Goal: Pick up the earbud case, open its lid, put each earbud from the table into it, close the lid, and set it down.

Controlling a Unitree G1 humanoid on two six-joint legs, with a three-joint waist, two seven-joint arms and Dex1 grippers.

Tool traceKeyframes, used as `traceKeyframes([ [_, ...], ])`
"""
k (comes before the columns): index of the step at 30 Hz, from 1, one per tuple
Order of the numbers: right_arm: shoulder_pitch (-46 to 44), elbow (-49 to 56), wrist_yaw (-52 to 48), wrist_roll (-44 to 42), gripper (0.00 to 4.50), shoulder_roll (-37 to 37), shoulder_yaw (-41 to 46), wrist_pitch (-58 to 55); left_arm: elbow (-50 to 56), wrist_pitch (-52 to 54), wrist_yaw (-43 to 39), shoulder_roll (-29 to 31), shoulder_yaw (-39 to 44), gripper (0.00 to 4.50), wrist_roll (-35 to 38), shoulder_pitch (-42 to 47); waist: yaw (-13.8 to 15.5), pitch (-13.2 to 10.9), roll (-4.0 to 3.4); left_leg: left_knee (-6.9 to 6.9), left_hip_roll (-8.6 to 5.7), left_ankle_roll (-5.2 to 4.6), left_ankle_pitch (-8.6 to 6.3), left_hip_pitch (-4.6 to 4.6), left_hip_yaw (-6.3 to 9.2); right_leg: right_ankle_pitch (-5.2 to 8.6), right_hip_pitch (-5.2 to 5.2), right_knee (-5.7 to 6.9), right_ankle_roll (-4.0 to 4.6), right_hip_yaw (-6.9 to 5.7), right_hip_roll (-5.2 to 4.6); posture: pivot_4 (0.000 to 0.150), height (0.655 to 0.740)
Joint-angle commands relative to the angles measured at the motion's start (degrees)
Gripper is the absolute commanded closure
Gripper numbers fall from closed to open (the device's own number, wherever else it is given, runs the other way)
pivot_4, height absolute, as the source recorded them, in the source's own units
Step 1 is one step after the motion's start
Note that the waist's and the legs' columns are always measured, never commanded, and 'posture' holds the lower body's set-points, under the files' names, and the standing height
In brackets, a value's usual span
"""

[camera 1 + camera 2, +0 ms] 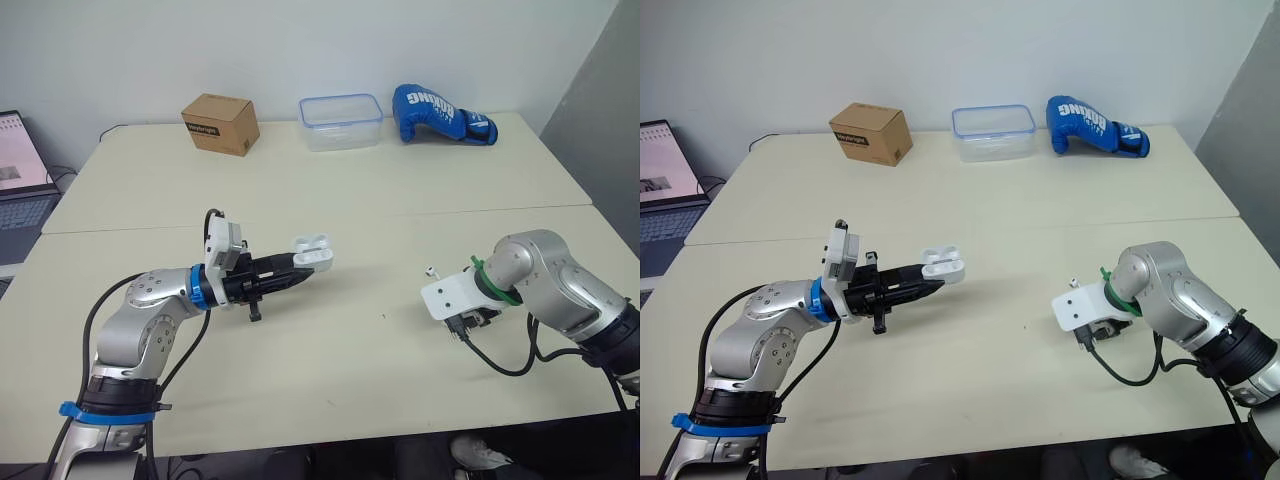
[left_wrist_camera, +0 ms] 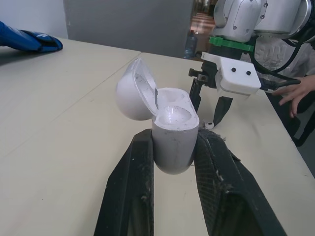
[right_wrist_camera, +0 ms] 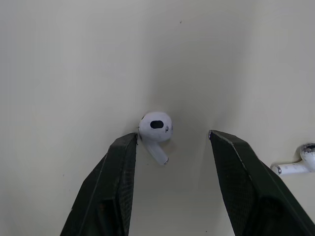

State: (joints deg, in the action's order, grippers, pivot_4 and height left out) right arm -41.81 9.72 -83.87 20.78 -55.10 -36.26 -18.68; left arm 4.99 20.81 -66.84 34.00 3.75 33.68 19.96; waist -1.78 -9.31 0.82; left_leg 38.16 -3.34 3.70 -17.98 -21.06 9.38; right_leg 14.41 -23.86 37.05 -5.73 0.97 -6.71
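Right now the right end effector (image 3: 172, 135) stands partly open, pointing down at the worktop (image 1: 380, 200), its two black fingers straddling an earbud (image 3: 156, 125) that lies off-centre, close against one finger and well clear of the other. The likely trouble is in that offset: a closing finger would probably push the bud sideways first, and a small, glossy, rounded shell with a short stem could roll or squirt out of the pinch. A second earbud (image 3: 300, 164) lies just outside the other finger, near enough that a sloppy approach might knock it. Across the worktop, the left end effector (image 2: 174, 140) clamps the earbud case (image 2: 172, 118) by its smooth white body, held above the surface with the domed lid (image 2: 133, 93) hinged back and both moulded wells exposed. Hard, slick plastic between narrow fingers could twist under an insertion push, and the lid might flop shut. Farther off sit a cardboard box (image 1: 220, 123), a clear plastic container (image 1: 340, 120) and a blue boxing glove (image 1: 440, 113).
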Motion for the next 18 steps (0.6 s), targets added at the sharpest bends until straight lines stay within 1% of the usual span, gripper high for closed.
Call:
traceKeyframes([
  [1,0.49,1.66,-1.25,0.36,2.09,-0.61,2.15,1.35,1.86,-1.12,0.04,0.14,0.26,3.71,0.01,0.18,0.0,0.0,0.0,0.0,0.0,0.0,0.0,0.0,0.0,0.0,0.0,0.0,0.0,0.0,0.0,0.15,0.7307],
  [9,1.16,3.1,-2.73,0.41,2.09,-0.48,3.48,2.8,1.89,-1.06,-0.11,0.22,0.27,3.71,-0.04,0.18,0.0,0.0,0.0,0.0,0.0,0.0,0.0,0.0,0.0,0.0,0.0,0.0,0.0,-0.01,0.0,0.15,0.7307],
  [18,1.57,2.94,-2.7,1.55,2.09,0.11,3.07,3.61,2.2,-0.81,0.1,0.17,0.25,3.71,0.03,0.05,0.0,0.0,0.0,0.0,0.0,0.0,0.0,0.0,0.0,0.0,0.02,-0.01,0.0,0.0,0.0,0.15,0.7307],
])
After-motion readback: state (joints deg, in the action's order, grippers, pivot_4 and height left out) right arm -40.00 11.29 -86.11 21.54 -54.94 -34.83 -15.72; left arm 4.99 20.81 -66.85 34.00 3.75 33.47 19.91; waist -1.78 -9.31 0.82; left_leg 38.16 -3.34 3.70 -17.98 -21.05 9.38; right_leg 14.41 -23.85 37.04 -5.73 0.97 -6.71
